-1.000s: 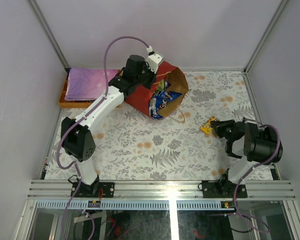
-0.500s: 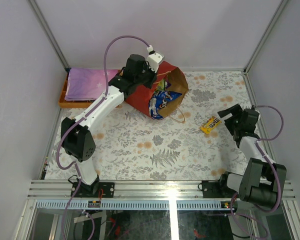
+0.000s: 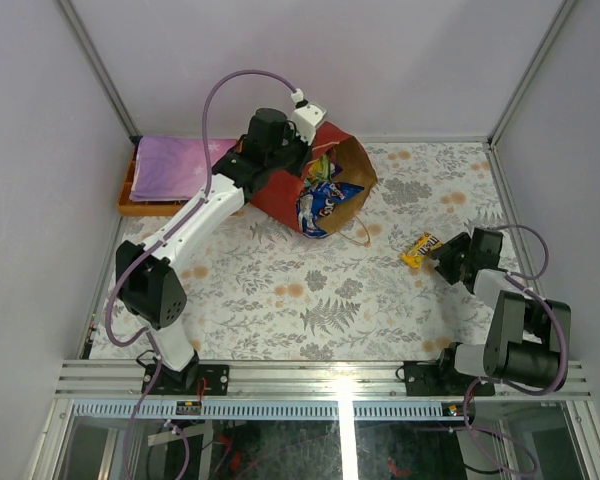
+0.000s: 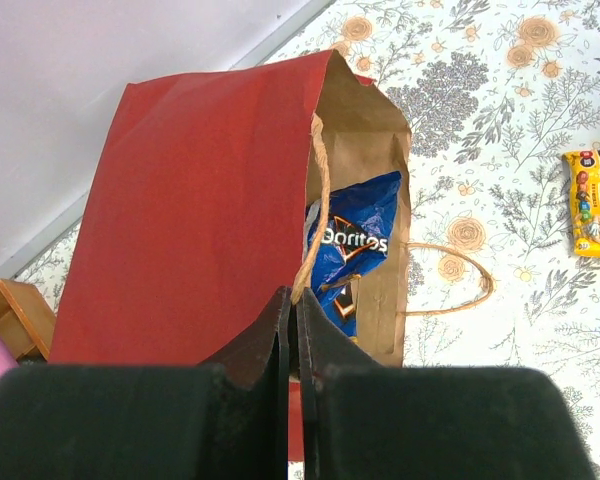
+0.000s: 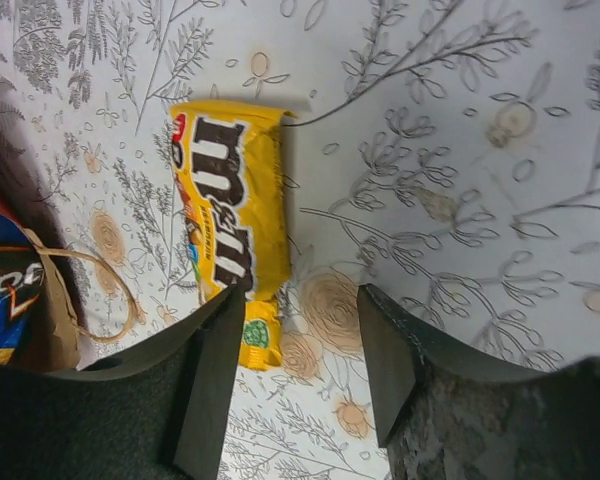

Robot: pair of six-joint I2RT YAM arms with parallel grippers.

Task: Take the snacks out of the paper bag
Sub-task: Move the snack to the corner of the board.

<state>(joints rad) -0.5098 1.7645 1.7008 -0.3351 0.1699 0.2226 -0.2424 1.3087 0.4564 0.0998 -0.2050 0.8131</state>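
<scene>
1. Leftward, the left fingers (image 4: 258, 352) are clenched on the thin, twisted handle of the red paper bag (image 4: 200, 200); the paper could tear or slip free.
2. Inside lies a glossy blue chip bag (image 4: 352, 238).
3. Rightward, the right fingers (image 5: 206, 385) stand released over one end of a slick, flat yellow packet (image 5: 226, 210) on the flowered counter (image 5: 460, 200); closing might skid it.

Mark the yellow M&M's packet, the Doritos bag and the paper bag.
yellow M&M's packet (image 5: 230, 200): right wrist view, middle of its printed face.
Doritos bag (image 4: 352, 240): left wrist view, on its logo.
paper bag (image 4: 200, 190): left wrist view, red outer side.
</scene>
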